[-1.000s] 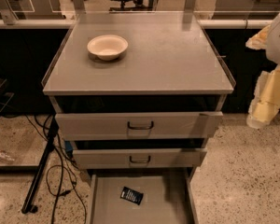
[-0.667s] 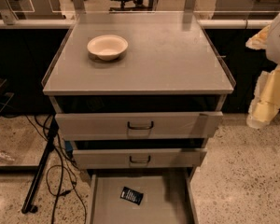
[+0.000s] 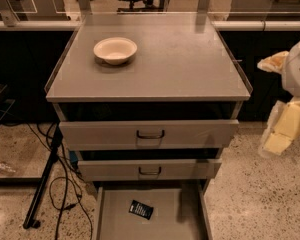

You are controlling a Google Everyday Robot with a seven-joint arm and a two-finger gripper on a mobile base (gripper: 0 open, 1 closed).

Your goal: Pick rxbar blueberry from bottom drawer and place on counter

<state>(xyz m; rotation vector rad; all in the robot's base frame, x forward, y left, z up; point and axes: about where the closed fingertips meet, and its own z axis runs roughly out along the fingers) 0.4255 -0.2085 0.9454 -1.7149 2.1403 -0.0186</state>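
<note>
Speckled stone floor (image 3: 260, 199) surrounds a grey metal drawer cabinet, with black cables (image 3: 65, 184) trailing down its left side. Its large flat grey top, the bench (image 3: 180, 59), carries only a small cream round bowl (image 3: 115, 50) near the back left corner. The two upper grey drawers with dark handles (image 3: 150, 133) stand slightly out. The wide shallow grey bottom drawer (image 3: 170, 224) is pulled well open below them.

On that drawer's floor lies the small flat dark rxbar blueberry wrapper with white lettering (image 3: 141, 209). It sits left of centre, turned at a slight angle, and touches neither side wall.

The robot's cream-coloured gripper (image 3: 284, 126) hangs at the right edge of the view, beside the cabinet a little above bench-top height. That puts it well apart from the bar, and it is open. Nothing appears to be held in it.

As I judge it, the task has hardly begun — the drawer is open and the bar is exposed. The reach down, the grasp, the lift and the placing on the bench are all left to do.
</note>
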